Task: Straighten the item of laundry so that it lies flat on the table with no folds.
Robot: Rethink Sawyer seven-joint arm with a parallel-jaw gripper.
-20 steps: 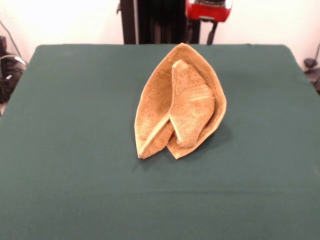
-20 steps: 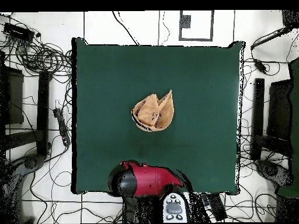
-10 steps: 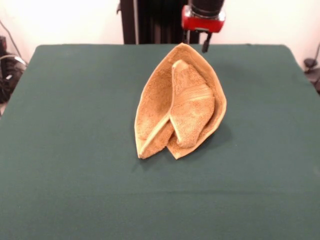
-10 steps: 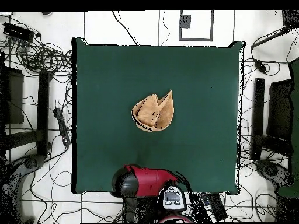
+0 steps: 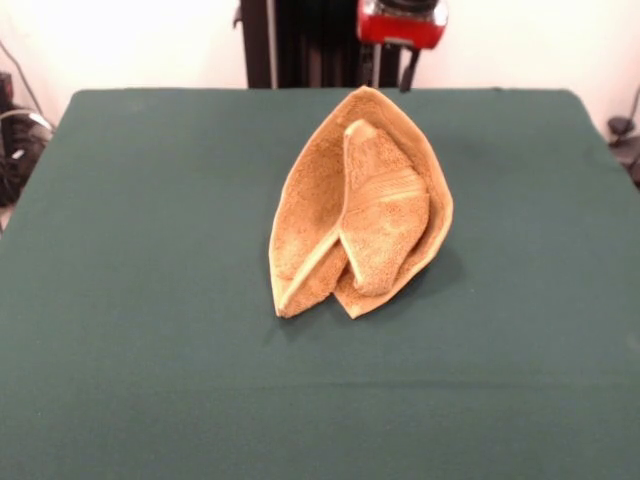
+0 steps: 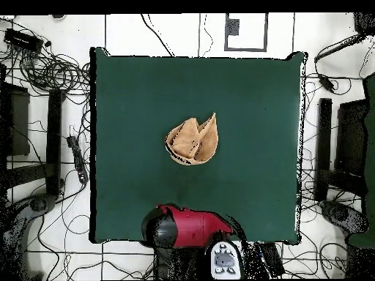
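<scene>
Front view: the towel (image 5: 358, 205) lies folded into a cupped bundle near the middle of the table (image 5: 150, 300), slightly toward the far edge. The gripper (image 5: 390, 72) hangs beyond that edge, apart from the towel; it is spread open.

Overhead view: the towel (image 6: 192, 140) sits mid-table, and the red arm (image 6: 187, 228) overlaps the table's (image 6: 124, 95) bottom edge.

Front cam sits low across the surface (image 5: 120, 300), fairly close, facing the arm's side at 12 o'clock; near corners cropped. Overhead cam is high, looking straight down, whole surface (image 6: 132, 88) plus surrounding floor (image 6: 44, 271) in frame, robot base at 6 o'clock. Both share the green top, turned half round.
</scene>
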